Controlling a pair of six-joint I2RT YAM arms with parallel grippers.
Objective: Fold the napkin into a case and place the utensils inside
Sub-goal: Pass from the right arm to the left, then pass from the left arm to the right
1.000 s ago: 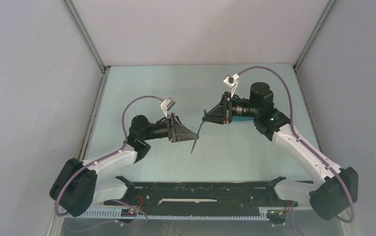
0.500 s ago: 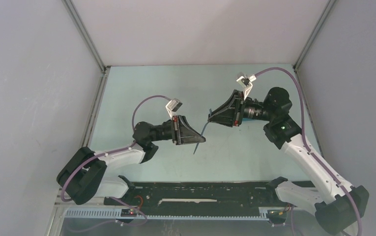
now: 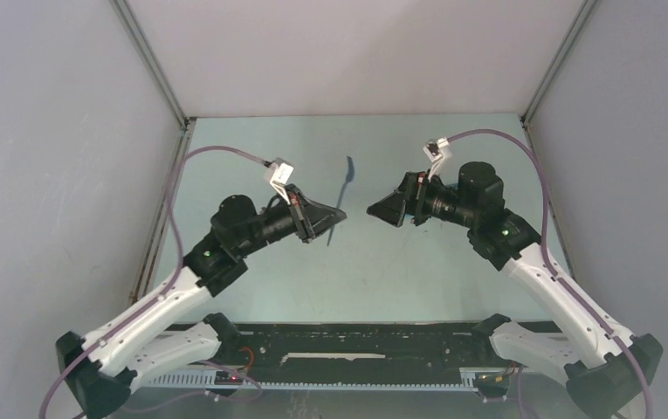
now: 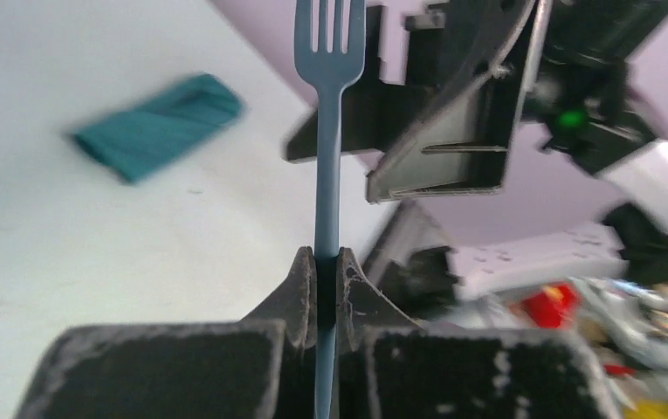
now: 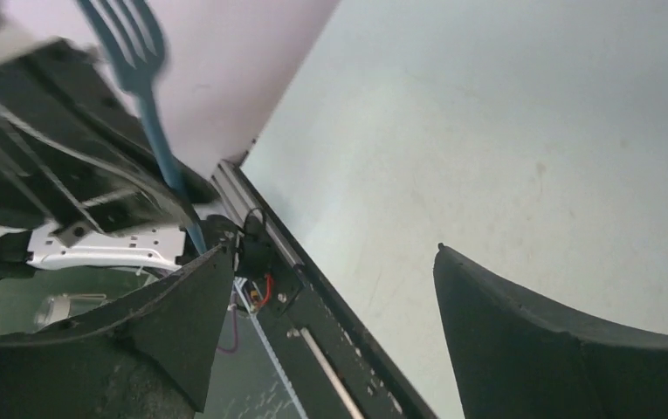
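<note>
- left jaws: clenched on the fork (image 4: 327, 131) handle, held above the table (image 3: 251, 157), tines toward 12 o'clock.
- right jaws: at 3 o'clock of the fork, spread wide, grasping nothing.
- case (image 4: 160, 125): folded strip lying on the table, at 10 o'clock of the fork in the left wrist view.
- knife: not visible.
- status: folding looks done; the fork is not yet in the case, and the knife is unaccounted for.

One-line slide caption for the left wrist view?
The left gripper clamps the fork by its handle, tines up; the folded napkin lies on the table beyond.
</note>
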